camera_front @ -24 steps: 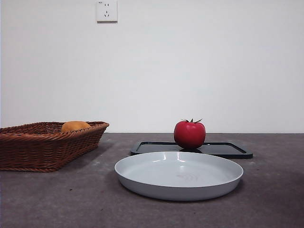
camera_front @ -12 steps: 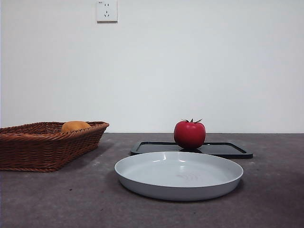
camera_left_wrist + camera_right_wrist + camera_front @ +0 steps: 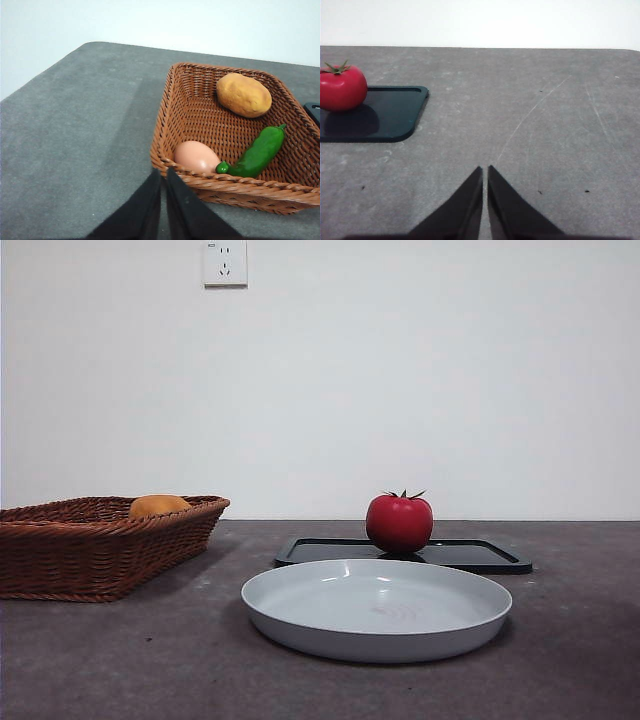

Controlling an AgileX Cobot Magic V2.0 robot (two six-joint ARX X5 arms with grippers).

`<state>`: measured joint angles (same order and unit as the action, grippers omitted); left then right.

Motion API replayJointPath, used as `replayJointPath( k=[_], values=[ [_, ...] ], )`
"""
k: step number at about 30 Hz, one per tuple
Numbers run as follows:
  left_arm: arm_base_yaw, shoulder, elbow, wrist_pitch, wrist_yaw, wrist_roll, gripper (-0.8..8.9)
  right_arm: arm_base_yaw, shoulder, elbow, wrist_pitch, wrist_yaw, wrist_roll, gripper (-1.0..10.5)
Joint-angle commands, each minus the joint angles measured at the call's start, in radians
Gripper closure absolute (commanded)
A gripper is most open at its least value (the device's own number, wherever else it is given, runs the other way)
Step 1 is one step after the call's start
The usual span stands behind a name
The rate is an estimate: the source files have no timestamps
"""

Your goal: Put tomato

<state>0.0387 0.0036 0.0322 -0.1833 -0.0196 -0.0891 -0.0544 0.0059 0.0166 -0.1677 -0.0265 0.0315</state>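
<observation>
Pressing together with only a thin line between them, the left fingers (image 3: 164,172) hold nothing and hang over the gray table (image 3: 75,125). Just past their tips is the rim of a brown woven basket (image 3: 165,115). Inside it, closest to the fingers, lies a pale egg (image 3: 196,156). A green pepper (image 3: 257,152) lies beside the egg, and a potato (image 3: 244,94) sits at the far end.

The right fingers (image 3: 485,171) are pressed together too and hold nothing. They hang over bare table. Well apart from them, far ahead and off to one side, the tomato (image 3: 341,88) sits on a flat black tray (image 3: 390,112).

Seen from the front, the red tomato (image 3: 399,522) stands upright on the tray (image 3: 470,555), with its green stem on top. A round white plate (image 3: 377,608) lies just in front of the tray, and the basket (image 3: 100,545) stands off to the side.
</observation>
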Motion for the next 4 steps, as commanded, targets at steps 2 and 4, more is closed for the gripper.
replayJointPath(
  k=[2, 4],
  values=[
    [-0.001, 0.0, -0.02, -0.004, 0.0, -0.002, 7.95, -0.001, -0.002, -0.005, 0.01, 0.0, 0.012, 9.4],
    [-0.001, 0.0, -0.02, -0.004, 0.0, -0.002, 7.95, -0.001, -0.002, -0.005, 0.01, 0.0, 0.012, 9.4]
  ],
)
